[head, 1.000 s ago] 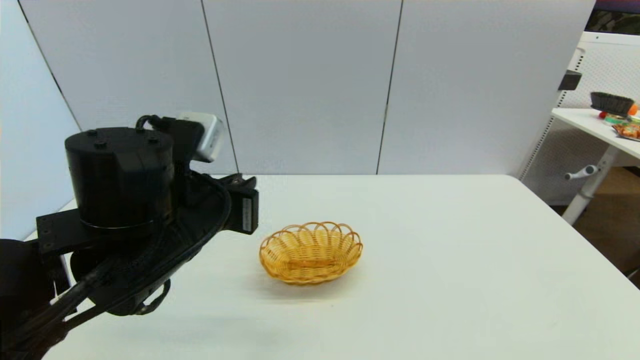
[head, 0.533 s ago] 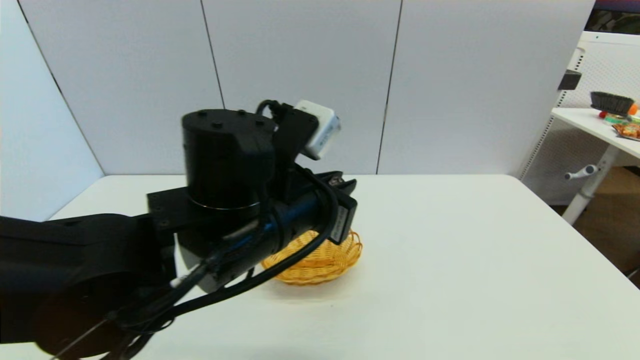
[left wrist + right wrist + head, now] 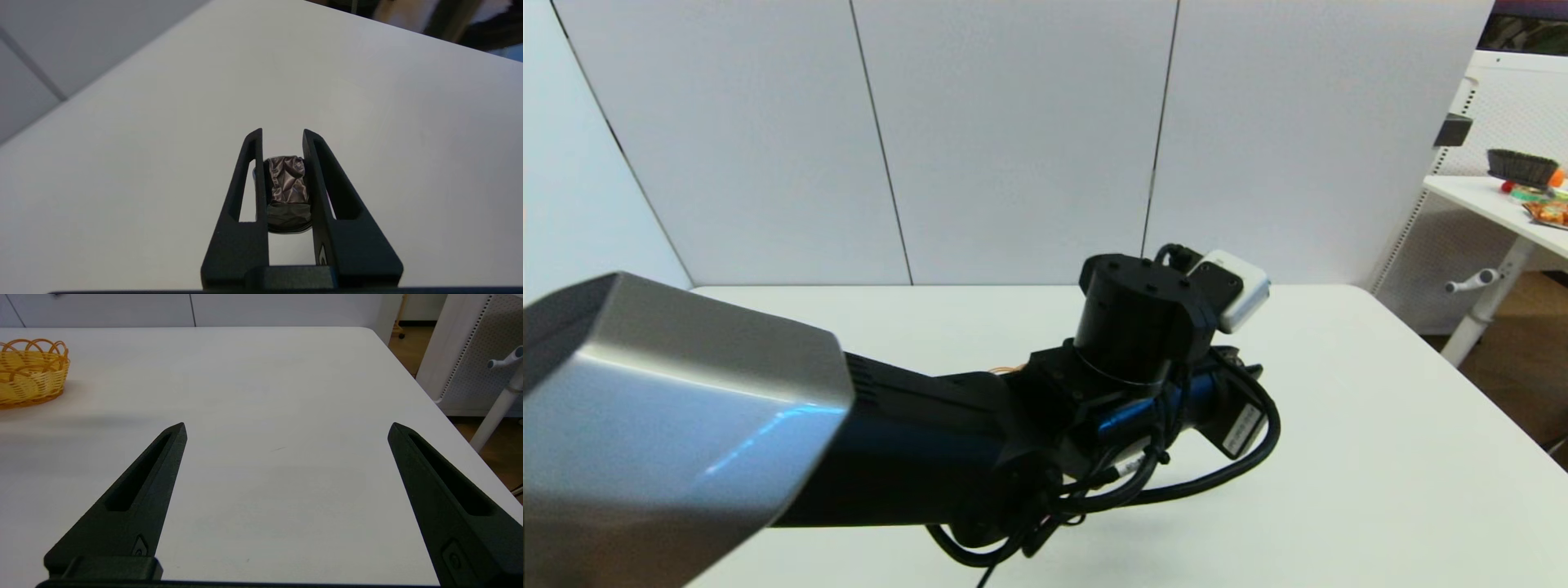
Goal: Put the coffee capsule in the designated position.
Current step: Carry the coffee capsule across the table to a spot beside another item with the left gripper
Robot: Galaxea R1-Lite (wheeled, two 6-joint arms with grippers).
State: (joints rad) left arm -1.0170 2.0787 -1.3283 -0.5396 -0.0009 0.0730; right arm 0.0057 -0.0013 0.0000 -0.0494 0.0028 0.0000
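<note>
Crinkly grey coffee capsule (image 3: 286,188) sits pinched in the left gripper (image 3: 282,141) jaws over bare white surface (image 3: 122,163) right of the basket (image 3: 28,371), right gripper (image 3: 286,428) jaws wide, idle.

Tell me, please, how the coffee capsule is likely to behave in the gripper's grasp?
The coffee capsule, pinched in the left gripper, shows crinkled foil, so it probably dents easily. It looks small, likely light. Its rounded body might roll once released.
</note>
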